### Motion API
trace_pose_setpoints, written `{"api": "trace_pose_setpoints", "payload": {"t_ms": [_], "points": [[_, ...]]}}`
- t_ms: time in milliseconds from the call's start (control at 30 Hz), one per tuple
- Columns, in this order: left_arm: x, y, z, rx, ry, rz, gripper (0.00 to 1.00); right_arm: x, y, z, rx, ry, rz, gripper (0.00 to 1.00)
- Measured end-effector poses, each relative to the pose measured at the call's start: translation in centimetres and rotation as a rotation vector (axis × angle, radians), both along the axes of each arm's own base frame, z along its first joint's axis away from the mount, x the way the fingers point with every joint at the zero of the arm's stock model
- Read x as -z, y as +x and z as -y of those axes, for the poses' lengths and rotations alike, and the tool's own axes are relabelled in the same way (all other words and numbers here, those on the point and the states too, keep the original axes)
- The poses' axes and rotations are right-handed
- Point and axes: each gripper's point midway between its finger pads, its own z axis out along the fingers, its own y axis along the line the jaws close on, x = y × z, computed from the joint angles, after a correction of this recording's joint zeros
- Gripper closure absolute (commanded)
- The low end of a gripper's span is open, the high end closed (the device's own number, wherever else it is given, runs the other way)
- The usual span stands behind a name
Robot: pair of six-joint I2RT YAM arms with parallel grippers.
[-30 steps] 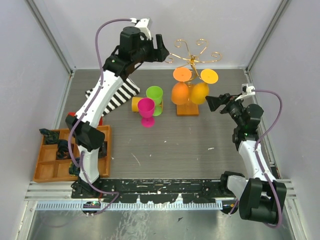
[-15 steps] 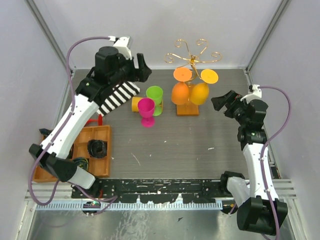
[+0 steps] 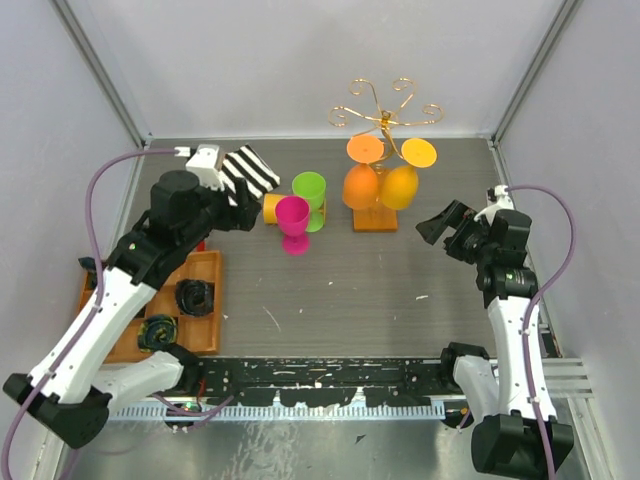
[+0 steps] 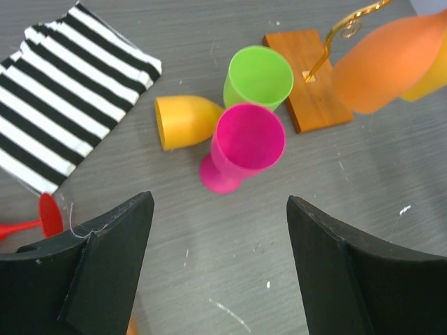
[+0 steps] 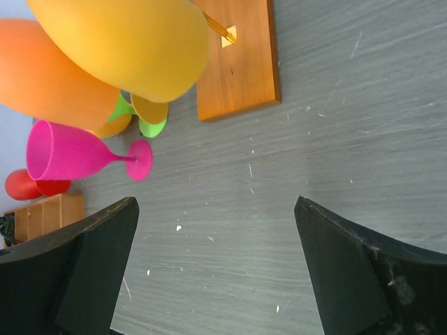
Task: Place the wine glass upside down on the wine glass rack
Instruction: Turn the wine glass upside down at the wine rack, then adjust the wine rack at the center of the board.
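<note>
Mostly cut off in the left wrist view, the wine glass rack (image 3: 385, 118) showed only its base and one wire curl there. It stood far-centre on the table (image 3: 380, 290), with two glasses hung inverted. Pink wine glass (image 4: 244, 143) stood upright beside green glass (image 4: 257, 77). Left arm leaned over tray (image 3: 208, 300); left gripper (image 4: 218, 209) gaped wide, empty. Right gripper (image 5: 216, 206) likewise, facing the rack.

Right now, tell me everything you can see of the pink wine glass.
The pink wine glass looks like opaque matte plastic: cup-shaped bowl, short stem, round foot. It stands upright and empty on the grey table, in front of the green glass and beside the toppled yellow glass. Nothing grips it.
</note>
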Motion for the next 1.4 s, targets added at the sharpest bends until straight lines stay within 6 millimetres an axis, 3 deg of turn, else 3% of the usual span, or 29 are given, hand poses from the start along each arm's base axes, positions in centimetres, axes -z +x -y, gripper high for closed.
{"api": "trace_pose_setpoints", "payload": {"t_ms": [167, 500, 667, 700, 833, 933, 1100, 1300, 1400], "points": [[1.6, -2.6, -1.7, -0.008, 0.011, -0.015, 0.15, 0.0, -1.6, 0.6, 0.038, -0.034, -0.045, 0.00], [6.4, -4.9, -2.5, 0.032, 0.079, -0.114, 0.15, -3.8, -4.1, 1.8, 0.094, -0.126, -0.004, 0.03], [8.4, -5.4, -2.7, 0.050, 0.115, -0.146, 0.15, -7.7, -4.7, 2.2, 0.068, -0.214, 0.034, 0.11], [9.1, -5.6, -2.8, 0.054, 0.127, -0.156, 0.15, -9.7, -4.5, 2.3, 0.059, -0.242, 0.069, 0.12], [10.8, -6.3, -3.3, 0.059, 0.149, -0.178, 0.15, -13.8, -3.7, 2.0, 0.023, -0.274, 0.158, 0.19], [11.8, -6.8, -3.7, 0.055, 0.156, -0.188, 0.15, -17.9, -1.7, 1.3, -0.027, -0.268, 0.266, 0.27], [12.4, -7.0, -4.3, 0.035, 0.177, -0.203, 0.15, -21.7, 3.9, 0.2, -0.129, -0.228, 0.365, 0.32], [12.6, -7.0, -4.9, 0.009, 0.197, -0.206, 0.14, -21.6, 11.4, -2.4, -0.255, -0.241, 0.343, 0.35], [12.7, -7.0, -5.1, -0.003, 0.207, -0.211, 0.15, -21.6, 13.6, -4.8, -0.329, -0.278, 0.348, 0.36]]}}
